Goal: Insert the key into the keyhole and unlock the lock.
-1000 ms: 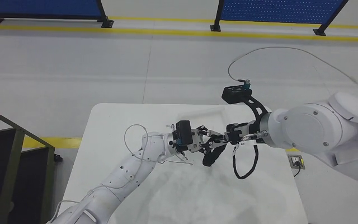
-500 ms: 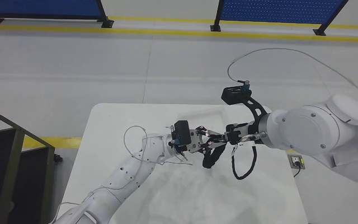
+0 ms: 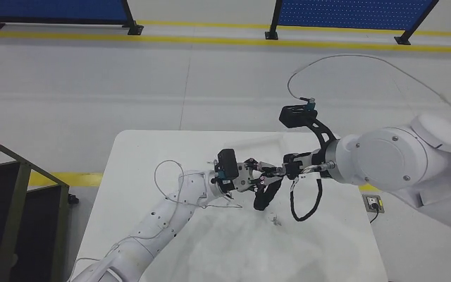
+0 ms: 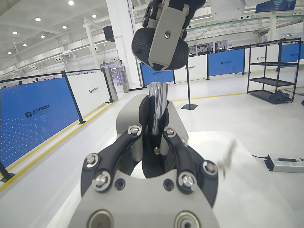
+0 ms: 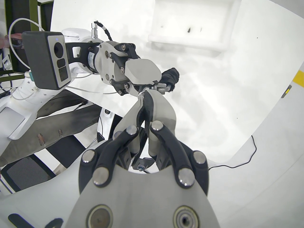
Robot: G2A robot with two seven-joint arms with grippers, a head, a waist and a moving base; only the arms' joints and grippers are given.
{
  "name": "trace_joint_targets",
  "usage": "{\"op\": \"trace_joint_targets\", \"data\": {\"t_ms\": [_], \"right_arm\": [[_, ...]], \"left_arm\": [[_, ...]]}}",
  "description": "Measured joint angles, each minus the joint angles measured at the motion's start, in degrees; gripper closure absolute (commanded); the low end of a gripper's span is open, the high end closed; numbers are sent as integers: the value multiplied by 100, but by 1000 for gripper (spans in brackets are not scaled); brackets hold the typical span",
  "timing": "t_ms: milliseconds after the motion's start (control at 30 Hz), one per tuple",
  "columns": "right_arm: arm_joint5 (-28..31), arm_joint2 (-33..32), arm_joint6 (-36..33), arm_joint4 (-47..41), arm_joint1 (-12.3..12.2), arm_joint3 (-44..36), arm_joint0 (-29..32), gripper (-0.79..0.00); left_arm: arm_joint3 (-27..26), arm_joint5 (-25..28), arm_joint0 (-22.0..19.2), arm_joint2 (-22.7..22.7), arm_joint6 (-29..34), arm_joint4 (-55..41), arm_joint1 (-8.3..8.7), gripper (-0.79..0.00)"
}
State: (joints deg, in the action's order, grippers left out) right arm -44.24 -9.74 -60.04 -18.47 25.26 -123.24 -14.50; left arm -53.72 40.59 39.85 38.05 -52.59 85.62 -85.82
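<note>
The lock [image 4: 158,96] sits between the left gripper [image 4: 156,111] pads, which hide its lower half, and its keyhole end cannot be seen. The right gripper [image 5: 145,96] tips are pressed together on a metal glint too small to identify. A streak [image 4: 229,155] above the table [image 4: 249,198] is blurred beyond naming, and a pale speck [image 3: 275,220] is too small to tell
</note>
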Motion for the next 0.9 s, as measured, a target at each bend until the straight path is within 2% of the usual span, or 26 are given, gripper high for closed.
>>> {"op": "trace_joint_targets", "data": {"t_ms": [233,433,600,833,900], "right_arm": [[-35,0,34,-49,33,258,82,0],[91,0,-89,16,-63,329,203,0],[206,0,-206,18,-223,331,407,0],[345,0,-344,435,-594,338,1149,0],[354,0,-354,513,-722,289,1363,-132]], "left_arm": [[50,-309,23,371,45,90,121,0],[-319,-107,284,793,272,276,358,0],[-800,230,612,1108,610,291,538,0],[-1417,556,1051,1593,1108,255,765,0],[-1592,677,1169,1665,1248,222,809,0]]}}
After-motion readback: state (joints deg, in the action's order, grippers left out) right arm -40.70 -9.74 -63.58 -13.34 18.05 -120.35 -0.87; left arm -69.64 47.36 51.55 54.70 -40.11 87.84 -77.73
